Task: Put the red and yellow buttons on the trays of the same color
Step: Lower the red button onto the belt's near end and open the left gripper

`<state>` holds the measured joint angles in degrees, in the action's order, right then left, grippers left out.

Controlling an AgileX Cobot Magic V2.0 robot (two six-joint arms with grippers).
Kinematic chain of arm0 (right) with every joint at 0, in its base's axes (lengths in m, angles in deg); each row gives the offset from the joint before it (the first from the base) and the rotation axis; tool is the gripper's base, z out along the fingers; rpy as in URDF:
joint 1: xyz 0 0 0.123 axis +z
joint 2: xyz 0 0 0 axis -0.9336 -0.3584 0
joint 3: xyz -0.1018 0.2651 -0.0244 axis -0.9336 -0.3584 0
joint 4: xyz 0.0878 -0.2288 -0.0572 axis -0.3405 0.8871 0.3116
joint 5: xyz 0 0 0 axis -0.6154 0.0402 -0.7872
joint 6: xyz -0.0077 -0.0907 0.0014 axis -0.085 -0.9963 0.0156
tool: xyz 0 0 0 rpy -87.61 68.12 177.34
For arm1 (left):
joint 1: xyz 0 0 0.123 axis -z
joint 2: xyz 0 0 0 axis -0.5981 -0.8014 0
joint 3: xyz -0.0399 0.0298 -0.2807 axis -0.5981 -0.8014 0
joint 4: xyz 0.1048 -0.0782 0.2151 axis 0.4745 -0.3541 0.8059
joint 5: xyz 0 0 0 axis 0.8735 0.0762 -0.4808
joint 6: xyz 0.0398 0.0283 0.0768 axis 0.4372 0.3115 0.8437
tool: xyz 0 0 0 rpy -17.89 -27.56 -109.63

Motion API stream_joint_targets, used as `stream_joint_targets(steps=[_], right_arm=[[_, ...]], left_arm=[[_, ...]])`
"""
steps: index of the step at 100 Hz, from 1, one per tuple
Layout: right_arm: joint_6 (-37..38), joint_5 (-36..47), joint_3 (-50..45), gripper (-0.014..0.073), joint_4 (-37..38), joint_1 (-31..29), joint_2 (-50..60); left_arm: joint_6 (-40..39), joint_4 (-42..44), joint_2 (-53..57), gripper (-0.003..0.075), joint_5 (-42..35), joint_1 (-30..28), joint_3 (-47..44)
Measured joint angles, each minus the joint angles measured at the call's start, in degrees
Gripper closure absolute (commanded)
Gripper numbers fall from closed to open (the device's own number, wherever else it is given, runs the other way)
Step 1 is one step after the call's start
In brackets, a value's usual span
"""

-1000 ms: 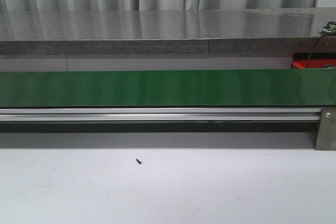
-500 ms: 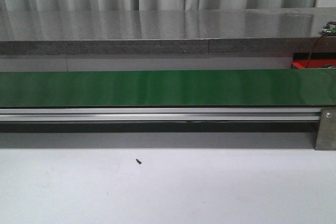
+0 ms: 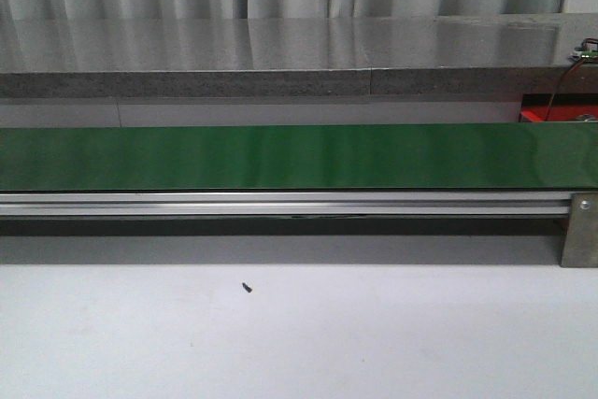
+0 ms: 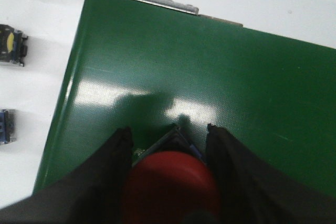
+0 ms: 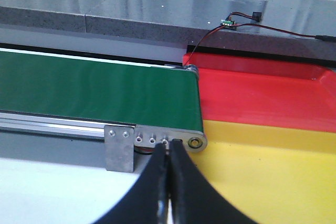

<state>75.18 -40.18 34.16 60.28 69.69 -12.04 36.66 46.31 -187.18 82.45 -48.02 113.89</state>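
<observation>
left gripper (image 4: 170, 182) releases red button (image 4: 170, 182) over belt (image 4: 210, 87) for conveying | right gripper (image 5: 169, 182) closed, empty, waiting by red tray (image 5: 262, 95)

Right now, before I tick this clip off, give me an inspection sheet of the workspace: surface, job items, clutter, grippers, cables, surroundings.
Surface: white table with a long green belt on an aluminium rail.
Job's things: red button between the left gripper's fingers, over the belt; red tray and yellow tray side by side past the belt's end.
Clutter: small dark speck on the table; three more small button parts beside the belt, two with yellow caps.
Grippers: left gripper opening to release the red button; right gripper shut, holding nothing.
Cables: thin red-black wire with a green tip on the grey shelf.
Surroundings: grey shelf, pale curtain behind.
</observation>
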Motion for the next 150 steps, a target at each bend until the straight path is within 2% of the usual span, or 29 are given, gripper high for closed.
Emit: stream_joint_targets(steps=[8, 14, 17, 36, 69, 91, 116, 130, 150], right_arm=[[0.0, 0.0, 0.0, 0.069, 0.0, 0.0, 0.0], [0.0, 0.0, 0.0, 0.069, 0.0, 0.0, 0.0], [0.0, 0.0, 0.0, 0.069, 0.0, 0.0, 0.0], [0.0, 0.0, 0.0, 0.069, 0.0, 0.0, 0.0], [0.0, 0.0, 0.0, 0.069, 0.0, 0.0, 0.0], [0.0, 0.0, 0.0, 0.069, 0.0, 0.0, 0.0], [0.0, 0.0, 0.0, 0.069, 0.0, 0.0, 0.0], [0.0, 0.0, 0.0, 0.069, 0.0, 0.0, 0.0], [0.0, 0.0, 0.0, 0.069, 0.0, 0.0, 0.0]], left_arm=[[0.63, -0.14, 0.0, 0.0105, 0.0, 0.0, 0.12], [0.96, -0.14, 0.0, 0.0032, 0.0, 0.0, 0.12], [0.9, -0.14, 0.0, 0.0022, 0.0, 0.0, 0.12], [0.99, -0.14, 2.18, 0.006, 0.28, 0.0, 0.93], [0.13, 1.51, 12.44, 0.006, 0.78, -1.87, 1.28], [-5.91, 9.7, 18.03, 0.006, 0.65, -10.83, -4.77], [-8.86, 11.08, 19.17, 0.006, -3.24, -23.2, -9.16], [-10.15, 11.08, 17.88, 0.006, -5.45, -27.26, -9.29], [-11.29, 11.22, 12.88, 0.0061, -8.53, -29.39, -9.29]])
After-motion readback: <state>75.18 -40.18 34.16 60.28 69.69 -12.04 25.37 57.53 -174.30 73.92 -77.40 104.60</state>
